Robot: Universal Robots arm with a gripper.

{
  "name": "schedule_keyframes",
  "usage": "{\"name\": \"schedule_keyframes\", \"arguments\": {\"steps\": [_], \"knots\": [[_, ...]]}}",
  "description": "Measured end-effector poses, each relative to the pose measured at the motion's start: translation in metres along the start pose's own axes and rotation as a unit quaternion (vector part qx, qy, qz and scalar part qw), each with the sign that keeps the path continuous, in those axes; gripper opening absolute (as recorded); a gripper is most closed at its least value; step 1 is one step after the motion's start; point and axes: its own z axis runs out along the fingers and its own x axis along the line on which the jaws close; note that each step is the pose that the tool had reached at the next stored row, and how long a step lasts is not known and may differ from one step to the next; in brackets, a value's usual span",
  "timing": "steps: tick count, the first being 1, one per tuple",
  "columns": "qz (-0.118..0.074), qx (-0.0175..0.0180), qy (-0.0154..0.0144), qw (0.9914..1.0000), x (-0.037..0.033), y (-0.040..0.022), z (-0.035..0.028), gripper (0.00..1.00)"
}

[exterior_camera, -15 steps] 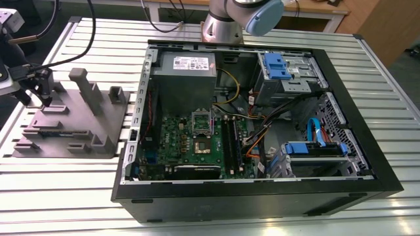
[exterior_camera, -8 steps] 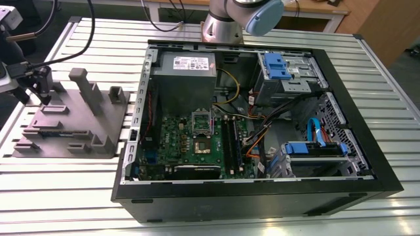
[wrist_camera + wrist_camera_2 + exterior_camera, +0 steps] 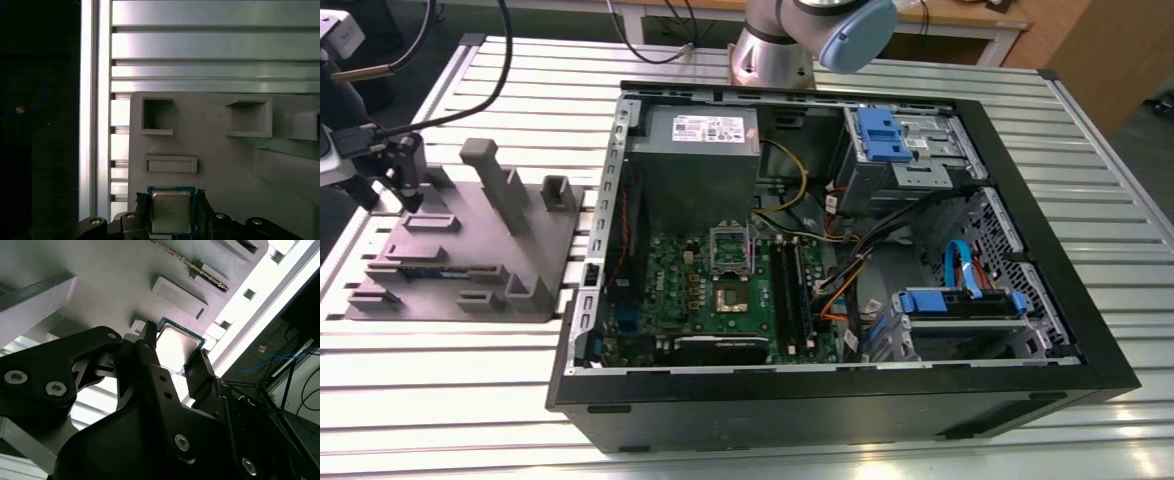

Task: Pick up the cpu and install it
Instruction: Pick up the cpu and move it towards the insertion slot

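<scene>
Pincer clamped on two opposite edges of the cpu, at the grey fixture on the bench; I judge the pick-up wants a slow, straight, level lift, lest the chip tip or slip.

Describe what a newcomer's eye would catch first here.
The open black case takes up the middle of the exterior view, its green board bared. In the first wrist view, the silvery cpu shines at the gripper, against a grey fixture.
</scene>
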Motion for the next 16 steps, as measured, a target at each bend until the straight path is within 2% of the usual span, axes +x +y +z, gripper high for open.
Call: {"name": "schedule_keyframes", "arguments": {"steps": [16], "knots": [[0.0, 0.0, 0.0, 1.0, 0.0, 0.0001, -0.0037, 0.47]]}}
